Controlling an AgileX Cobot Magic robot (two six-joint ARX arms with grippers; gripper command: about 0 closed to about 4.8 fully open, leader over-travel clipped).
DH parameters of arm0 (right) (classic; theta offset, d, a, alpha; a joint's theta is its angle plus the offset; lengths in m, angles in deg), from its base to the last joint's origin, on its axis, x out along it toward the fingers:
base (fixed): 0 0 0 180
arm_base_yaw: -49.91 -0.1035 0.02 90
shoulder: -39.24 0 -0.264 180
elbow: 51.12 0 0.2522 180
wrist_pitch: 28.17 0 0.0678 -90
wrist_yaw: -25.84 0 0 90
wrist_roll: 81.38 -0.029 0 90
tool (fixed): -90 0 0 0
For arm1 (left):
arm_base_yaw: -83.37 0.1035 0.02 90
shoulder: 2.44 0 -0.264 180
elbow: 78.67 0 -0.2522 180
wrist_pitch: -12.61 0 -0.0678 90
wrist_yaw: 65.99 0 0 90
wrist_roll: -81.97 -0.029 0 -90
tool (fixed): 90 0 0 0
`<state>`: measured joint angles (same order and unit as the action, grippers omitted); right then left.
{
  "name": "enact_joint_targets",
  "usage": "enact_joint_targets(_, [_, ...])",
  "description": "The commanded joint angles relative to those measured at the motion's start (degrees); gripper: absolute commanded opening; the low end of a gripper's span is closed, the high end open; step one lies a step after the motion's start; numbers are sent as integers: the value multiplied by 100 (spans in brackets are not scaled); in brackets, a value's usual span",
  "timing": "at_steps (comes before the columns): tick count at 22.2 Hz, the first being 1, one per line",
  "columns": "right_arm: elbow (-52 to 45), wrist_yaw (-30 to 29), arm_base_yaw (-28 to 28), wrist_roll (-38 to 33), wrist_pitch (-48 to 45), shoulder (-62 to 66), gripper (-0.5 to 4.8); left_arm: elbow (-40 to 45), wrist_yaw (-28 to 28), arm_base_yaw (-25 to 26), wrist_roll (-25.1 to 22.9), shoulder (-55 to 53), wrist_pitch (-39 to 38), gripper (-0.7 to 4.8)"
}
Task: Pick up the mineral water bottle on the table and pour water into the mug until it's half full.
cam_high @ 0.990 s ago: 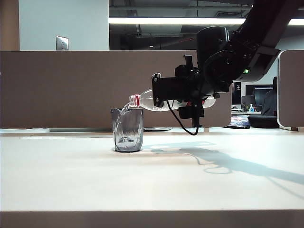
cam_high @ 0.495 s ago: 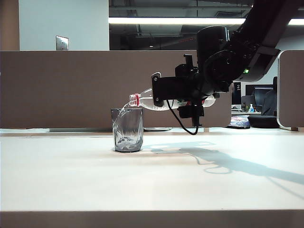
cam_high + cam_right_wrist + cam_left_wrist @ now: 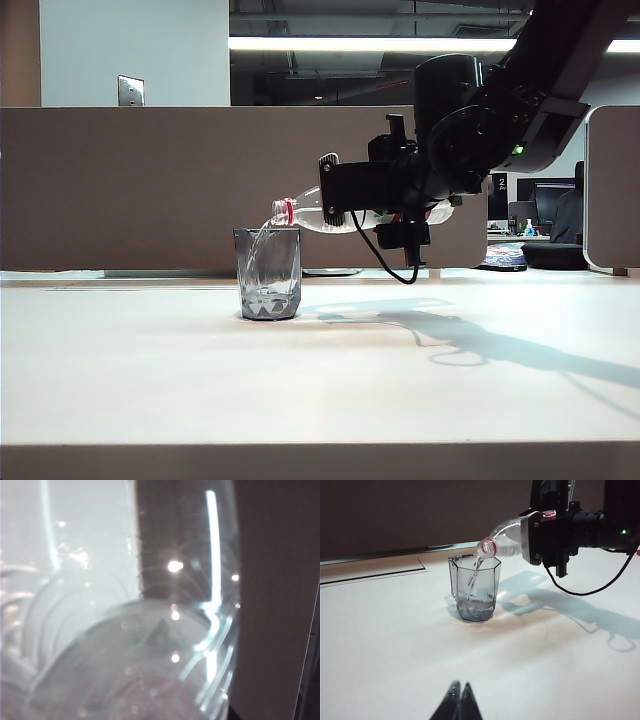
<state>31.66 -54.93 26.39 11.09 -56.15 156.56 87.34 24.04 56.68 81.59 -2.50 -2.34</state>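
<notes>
The mineral water bottle (image 3: 303, 212) lies nearly level in the air, with my right gripper (image 3: 336, 203) shut round its body. Its red-ringed neck (image 3: 488, 546) hangs over the rim of the mug (image 3: 268, 272), which stands on the white table (image 3: 150, 370). A thin stream of water (image 3: 475, 573) runs from the mouth into the mug, and a shallow pool (image 3: 268, 302) lies at its bottom. In the right wrist view the clear bottle (image 3: 150, 630) fills the picture and hides the fingers. My left gripper (image 3: 459, 686) is shut and empty, low over the table, well in front of the mug.
A brown partition (image 3: 120, 185) runs behind the table. A black cable (image 3: 385, 268) loops down under the right gripper, and the arm's shadow (image 3: 470, 345) falls to the right of the mug. A dark seam (image 3: 375, 572) crosses the table's far left.
Water has kept running into the mug and the churning inside has settled into a pool at the bottom. The right arm, the bottle and the left gripper have stayed put.
</notes>
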Motion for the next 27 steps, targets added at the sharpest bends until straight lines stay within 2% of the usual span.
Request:
enact_joint_targets(1, [59, 17, -11, 57, -310, -92, 322, -17, -24, 0, -2, 0, 37, -5])
enact_joint_targets(27, [59, 31, -11, 59, -313, -92, 313, -17, -24, 0, -2, 0, 37, -5])
